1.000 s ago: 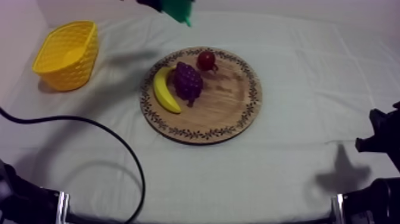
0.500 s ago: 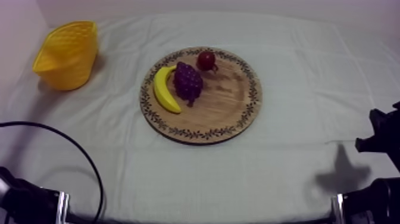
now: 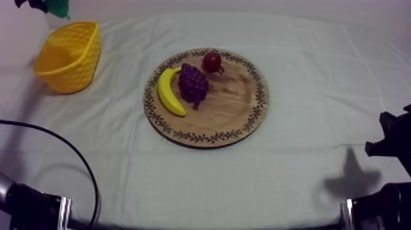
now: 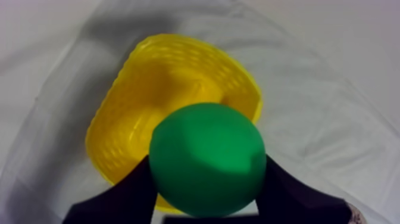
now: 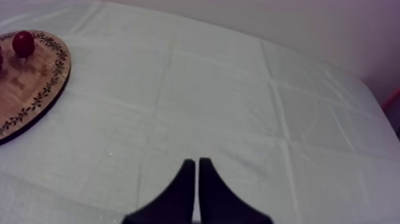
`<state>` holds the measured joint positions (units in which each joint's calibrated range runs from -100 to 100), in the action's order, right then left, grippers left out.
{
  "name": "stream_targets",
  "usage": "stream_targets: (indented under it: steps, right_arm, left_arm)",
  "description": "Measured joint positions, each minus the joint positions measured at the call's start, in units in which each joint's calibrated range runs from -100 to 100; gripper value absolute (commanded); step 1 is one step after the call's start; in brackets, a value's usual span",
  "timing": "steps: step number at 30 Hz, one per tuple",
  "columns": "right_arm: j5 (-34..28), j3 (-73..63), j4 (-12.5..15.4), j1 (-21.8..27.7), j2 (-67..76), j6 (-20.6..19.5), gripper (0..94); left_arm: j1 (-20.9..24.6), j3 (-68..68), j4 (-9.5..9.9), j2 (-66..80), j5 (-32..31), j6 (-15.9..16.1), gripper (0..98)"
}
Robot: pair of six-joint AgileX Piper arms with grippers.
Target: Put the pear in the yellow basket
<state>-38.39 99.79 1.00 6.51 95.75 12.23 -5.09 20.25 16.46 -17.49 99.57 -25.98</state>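
Pear (image 4: 206,159) in left tool (image 4: 208,186), narrow end down, above yellow basket (image 4: 116,122).

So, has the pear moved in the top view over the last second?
Yes. The pear has gone left, from above the far rim of the wooden board to over the yellow basket.

Right pincer (image 5: 197,161), matte black, tapered fingers (image 5: 178,196)

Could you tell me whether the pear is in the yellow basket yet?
Not yet. The left gripper is shut on the pear, held above the yellow basket, whose visible inside is empty.
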Motion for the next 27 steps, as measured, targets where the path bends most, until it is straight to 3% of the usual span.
stream_targets:
  steps: [3,7,20,27]
  right_arm:
    - [0.00,0.00,0.00,0.00,0.00,0.00,0.3]
    - [0.00,0.00,0.00,0.00,0.00,0.00,0.3]
    - [0.00,0.00,0.00,0.00,0.00,0.00,0.3]
    - [0.00,0.00,0.00,0.00,0.00,0.00,0.3]
  left_arm:
    - [0.30,-1.45,0.30,-1.53,-0.02,-1.07,71.7]
    - [0.29,-2.65,0.59,-3.42,0.11,-2.39,81.3]
    - [-0.68,-5.53,0.27,-2.87,-0.72,-4.02,82.7]
    - [-1.98,-9.84,-0.50,6.60,-3.02,-2.22,81.4]
